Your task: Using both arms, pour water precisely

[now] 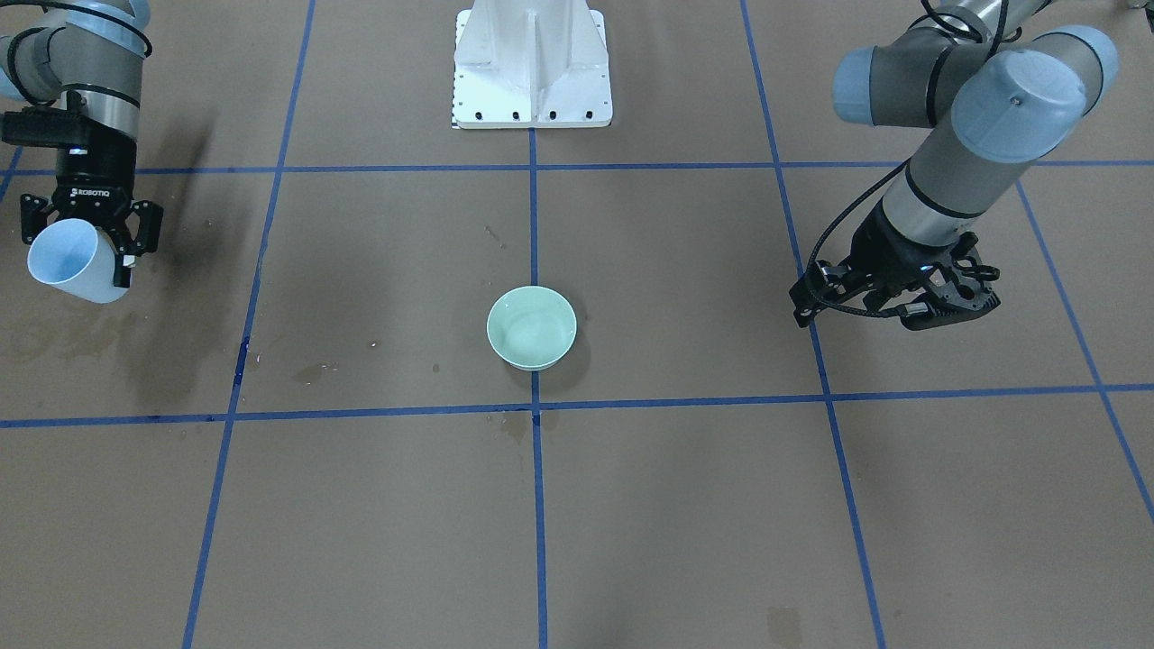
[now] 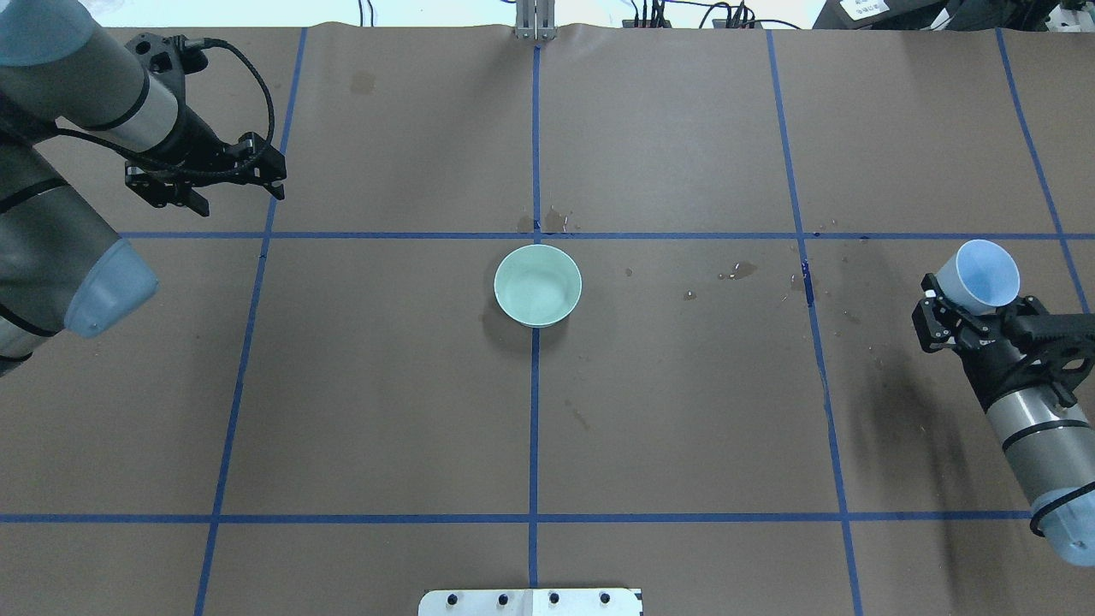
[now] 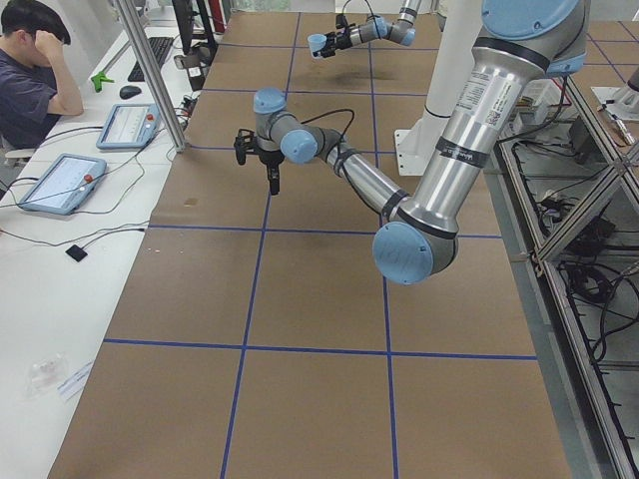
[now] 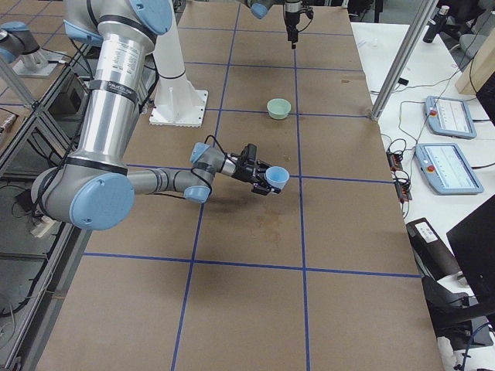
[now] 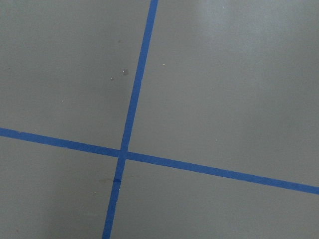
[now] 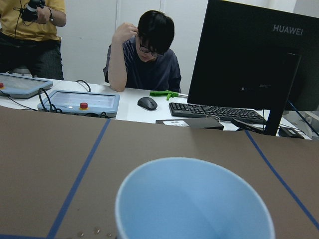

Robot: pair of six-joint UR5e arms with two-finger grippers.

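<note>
1. The bench (image 2: 684, 411) is covered in brown paper with a grid of blue tape.
2. The left arm (image 2: 51, 248) reaches over the bench's left end, toward the operators' edge. Its left gripper (image 2: 205, 180) points down and carries nothing; its jaws are parted.
3. The right arm (image 2: 1039, 453) is at the bench's right end. Its right gripper (image 2: 975, 304) is clamped around a pale blue cup (image 2: 979, 274).
4. A white pedestal (image 1: 532, 63) stands at the middle of the robot's edge.
5. A pale green bowl (image 2: 537, 285) sits upright mid-bench on the central tape line.
6. The cup is held off the bench, tilted with its mouth toward the operators.
7. The water cannot be made out for certain in either the cup or the bowl.
</note>
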